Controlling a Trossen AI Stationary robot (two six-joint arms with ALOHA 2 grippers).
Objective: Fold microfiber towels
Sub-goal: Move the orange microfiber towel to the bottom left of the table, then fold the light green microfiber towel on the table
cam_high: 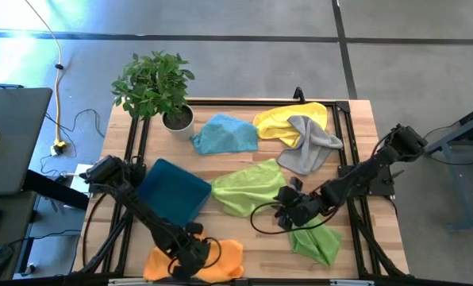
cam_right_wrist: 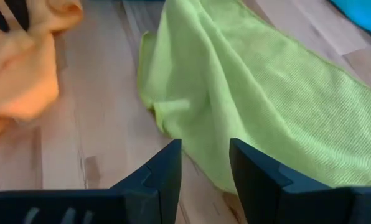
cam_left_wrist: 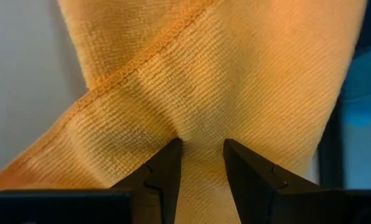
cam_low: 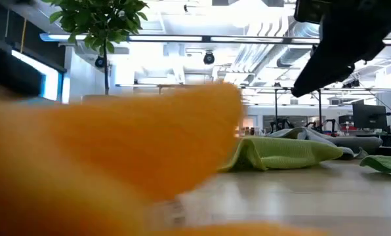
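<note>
Orange microfiber, soft and limp, is bunched under the left hand (cam_left_wrist: 201, 165) at the near edge of the counter (cam_high: 355, 119); its two fingers are parted, with no pinch of the orange towel (cam_high: 221, 258) between them, and the cloth drapes and creases around them. It looks light, with no stiffness, so it should sag wherever unsupported; a hemmed corner or edge seems the best hold. The right hand (cam_right_wrist: 204, 165) hovers with fingers parted and empty over the counter's middle, beside a lime green towel (cam_right_wrist: 266, 93). Blue (cam_high: 224, 133), yellow (cam_high: 288, 119), grey (cam_high: 309, 145) and a second lime green towel (cam_high: 316, 242) lie crumpled around.
</note>
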